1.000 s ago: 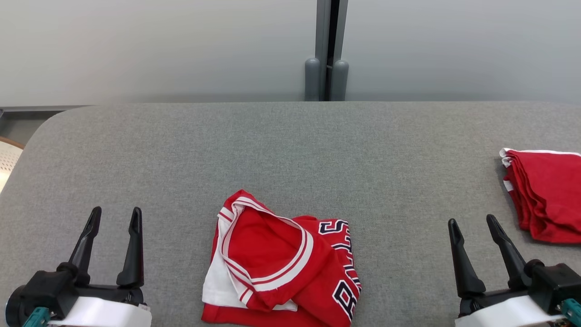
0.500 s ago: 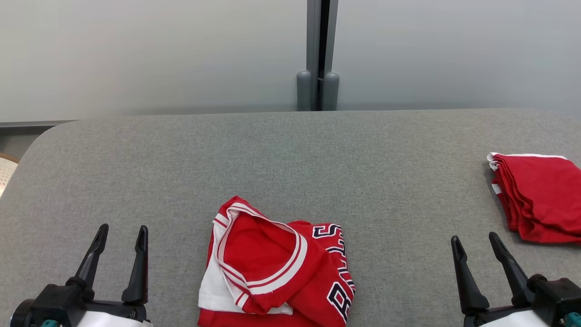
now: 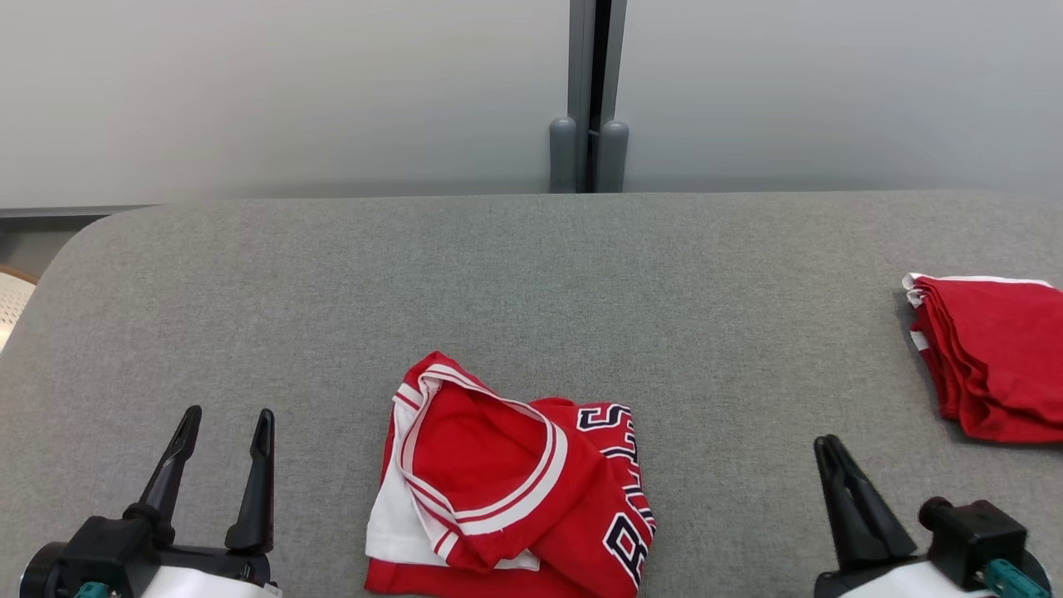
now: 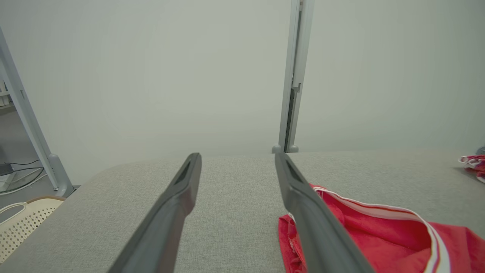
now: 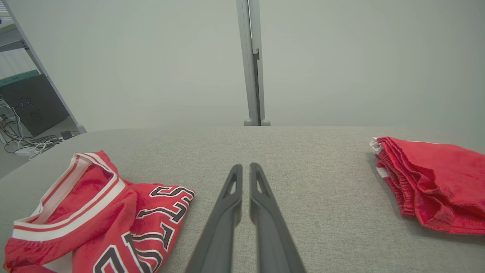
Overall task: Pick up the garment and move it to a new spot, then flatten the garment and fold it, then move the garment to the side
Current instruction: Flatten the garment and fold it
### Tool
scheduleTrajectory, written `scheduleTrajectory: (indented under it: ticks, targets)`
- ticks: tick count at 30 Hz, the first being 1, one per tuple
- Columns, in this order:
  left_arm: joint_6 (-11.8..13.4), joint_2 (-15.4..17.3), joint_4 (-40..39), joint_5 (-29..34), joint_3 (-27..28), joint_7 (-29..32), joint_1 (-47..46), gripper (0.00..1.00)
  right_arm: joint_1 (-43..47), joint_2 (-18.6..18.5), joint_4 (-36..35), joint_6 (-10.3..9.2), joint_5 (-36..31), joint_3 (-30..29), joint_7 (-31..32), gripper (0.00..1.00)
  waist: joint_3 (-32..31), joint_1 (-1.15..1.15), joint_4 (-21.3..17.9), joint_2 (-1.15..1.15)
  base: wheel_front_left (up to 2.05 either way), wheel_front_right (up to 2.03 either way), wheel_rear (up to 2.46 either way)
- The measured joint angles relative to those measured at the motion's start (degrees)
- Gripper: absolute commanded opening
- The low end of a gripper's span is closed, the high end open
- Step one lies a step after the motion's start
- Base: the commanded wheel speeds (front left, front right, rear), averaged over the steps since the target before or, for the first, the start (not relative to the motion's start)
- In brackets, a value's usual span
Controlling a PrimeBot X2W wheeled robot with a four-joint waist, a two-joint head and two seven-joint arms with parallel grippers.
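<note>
A wide grey fabric-covered table [image 3: 531, 274] takes up your working area, with a pale wall behind it. The garment [image 3: 498, 490] is a red sports jersey with white-and-red striped trim [image 3: 560, 457] and dark lettering [image 3: 627, 540] outlined in white. It lies crumpled in a loose heap at the near edge of the table, roughly midway between your two arms and touching neither. Far to your right, near the table's right edge, rests a separate pile of folded red cloth [image 3: 992, 357], well apart from the jersey.

Your left gripper [image 3: 229, 413] hovers low at the near left with its two dark fingers spread wide and nothing between them. The jersey sits just off to its right. Your right gripper [image 5: 246, 167] hovers at the near right, its fingers drawn almost together with only a thin slit between them, holding nothing.

Expect the jersey to be light, soft and limp. It will likely sag and drape from wherever you pinch it, and smooth sports fabric may slip from a shallow grip. It is not fragile. The banded opening standing up at the top of the heap, probably a neck or arm hole, looks like the best hold, since the trim there seems thicker than the plain cloth. Pinch deep enough to catch one edge rather than several stacked layers, or the heap may lift as a bundle and resist flattening.
</note>
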Motion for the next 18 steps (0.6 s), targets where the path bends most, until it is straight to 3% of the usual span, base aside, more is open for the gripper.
scheduleTrajectory:
  ticks: [11,18]
  targets:
    - [-1.56,0.08,-0.22,-0.42,-0.76,-0.02,-3.74,1.00,-12.26,0.02,16.85,0.00,3.74,15.66,-2.32,0.00,4.71,0.00,1.71,0.00,0.00,0.00,0.00]
    - [-2.98,-0.60,1.23,-0.78,-0.70,-0.19,-5.78,1.00,-18.87,0.07,26.89,0.00,6.59,22.51,-4.16,0.00,7.20,0.00,3.71,0.00,0.00,0.00,0.00]
